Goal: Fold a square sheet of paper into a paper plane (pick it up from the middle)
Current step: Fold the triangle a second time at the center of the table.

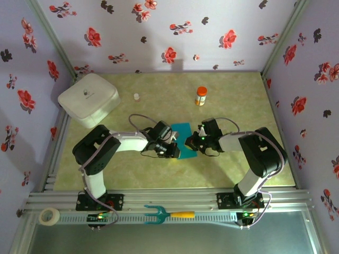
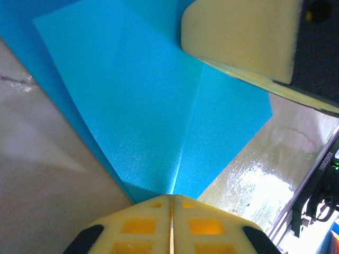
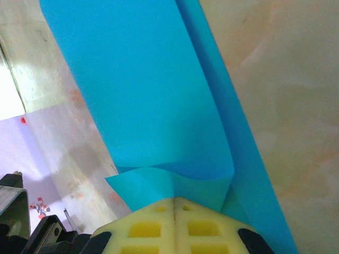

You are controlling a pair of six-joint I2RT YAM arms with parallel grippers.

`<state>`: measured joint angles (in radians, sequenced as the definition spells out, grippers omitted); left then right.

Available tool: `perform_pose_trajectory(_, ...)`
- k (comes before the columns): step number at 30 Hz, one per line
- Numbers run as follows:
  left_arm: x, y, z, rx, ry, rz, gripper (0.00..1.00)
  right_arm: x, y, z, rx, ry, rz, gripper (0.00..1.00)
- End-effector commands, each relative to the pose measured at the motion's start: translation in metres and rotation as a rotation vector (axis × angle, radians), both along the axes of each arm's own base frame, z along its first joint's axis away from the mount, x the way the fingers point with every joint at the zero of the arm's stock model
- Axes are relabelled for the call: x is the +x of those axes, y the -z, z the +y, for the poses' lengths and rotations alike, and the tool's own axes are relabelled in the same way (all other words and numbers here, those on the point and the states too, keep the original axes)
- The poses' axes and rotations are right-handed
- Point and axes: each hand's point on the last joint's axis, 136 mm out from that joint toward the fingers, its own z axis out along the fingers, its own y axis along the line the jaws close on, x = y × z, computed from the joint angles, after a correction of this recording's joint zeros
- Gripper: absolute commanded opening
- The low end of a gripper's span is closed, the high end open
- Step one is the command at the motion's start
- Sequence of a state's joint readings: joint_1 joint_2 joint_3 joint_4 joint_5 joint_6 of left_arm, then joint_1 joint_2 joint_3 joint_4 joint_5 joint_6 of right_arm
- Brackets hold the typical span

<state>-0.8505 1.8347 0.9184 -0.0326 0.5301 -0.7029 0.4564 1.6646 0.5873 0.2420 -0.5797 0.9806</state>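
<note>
The white rounded box (image 1: 87,98) sits shut at the far left corner of the table (image 1: 159,174), so its contents cannot be seen. A small dark mark on its lid is too small to read. A white-labelled bottle (image 1: 201,96) with an orange cap stands upright at the far side, right of centre, and its label is unreadable. A small pale cap-like thing (image 1: 136,97) stands between box and bottle, well apart from both.

The paper (image 1: 184,135) lies at the middle of the table, between the two arms. It is plain teal-blue and unmarked, already folded into overlapping layers. In the left wrist view its creases run down to a narrow point. In the right wrist view it is a long strip with a second layer showing along the right edge and a small buckle near the fingers.

The left gripper (image 2: 170,205) is slightly open, at the pointed end of the paper. The right gripper (image 3: 175,205) is closed, clamped on the paper's opposite edge.

On the near rail lie a roll of tape (image 1: 49,216) and a teal pronged tool (image 1: 168,214) with a yellow handle.
</note>
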Motion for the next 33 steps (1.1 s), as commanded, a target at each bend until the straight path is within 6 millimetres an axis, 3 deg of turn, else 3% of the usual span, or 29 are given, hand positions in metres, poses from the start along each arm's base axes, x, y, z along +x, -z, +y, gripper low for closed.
perform_pose_trajectory(1,-0.016,0.001,0.009,0.040,0.052,0.036,0.10,-0.016,0.030,-0.018,-0.101,0.032,0.097,0.00)
perform_pose_trajectory(8,-0.009,-0.018,0.006,0.016,0.045,-0.025,0.10,-0.010,0.012,-0.008,-0.038,0.009,0.051,0.03)
perform_pose_trajectory(15,0.010,-0.053,-0.012,-0.103,-0.010,-0.103,0.10,-0.011,0.015,-0.008,-0.047,0.001,0.061,0.03)
perform_pose_trajectory(26,0.006,-0.011,-0.016,-0.047,0.002,-0.004,0.10,-0.013,0.018,-0.010,-0.056,0.001,0.069,0.04)
perform_pose_trajectory(33,-0.017,0.011,0.007,0.040,0.022,0.049,0.10,-0.015,0.023,-0.013,-0.077,0.005,0.079,0.04)
